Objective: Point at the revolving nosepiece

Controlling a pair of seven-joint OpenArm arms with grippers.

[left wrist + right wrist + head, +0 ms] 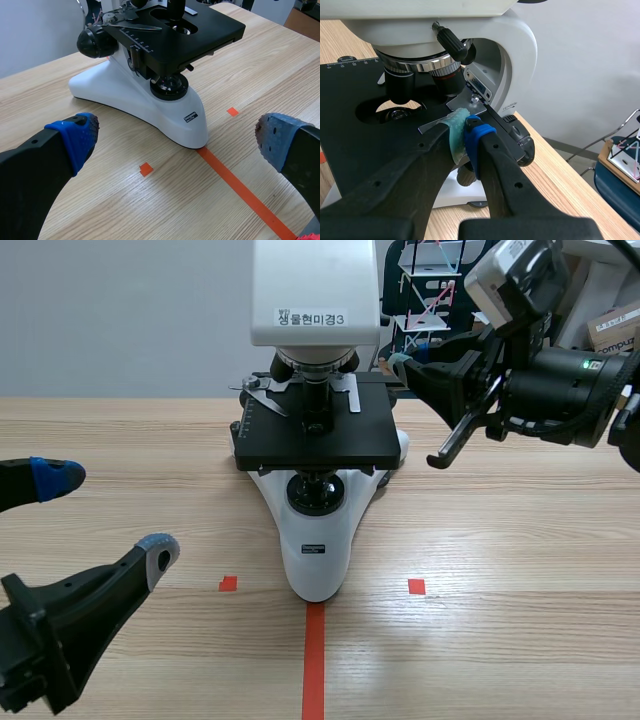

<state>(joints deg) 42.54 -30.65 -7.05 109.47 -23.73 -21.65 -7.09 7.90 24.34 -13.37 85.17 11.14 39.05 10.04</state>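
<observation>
Right gripper's pads [456, 134], green-grey & blue, were pressed flat together w/ nothing btw them. So the right gripper [466, 134] was closed on air, i.e. a pointing pose. The tips hung just over the rear right part of the black stage [355, 127], nr a small metal plate [461, 103] at the foot of the microscope [512, 55] arm.

Ahead of & above the tips sat the revolving nosepiece [412, 64]. It is a silver knurled ring under the white head, w/ objectives [447, 75] hanging from it over the stage opening. The tips aimed roughly that way but touched neither ring nor lenses; a clear gap was left. In scene view this arm came in raised from the right, its tip beside the microscope's right side.

The left gripper [105, 515] had its fingers wide apart & held nothing. It sat low over the table [520, 570], in front of the microscope's base & well apart from the nosepiece. By the look of it, it had no part in the job.

Progress, my read: the approach was mostly done, w/ fingers set for pointing & aim approx right. What was left was to bring the tips closer & a bit higher, so the point reads as the nosepiece rather than an objective or the stage, then hold. Could arguably count as pointing already; can't tell for sure.
</observation>
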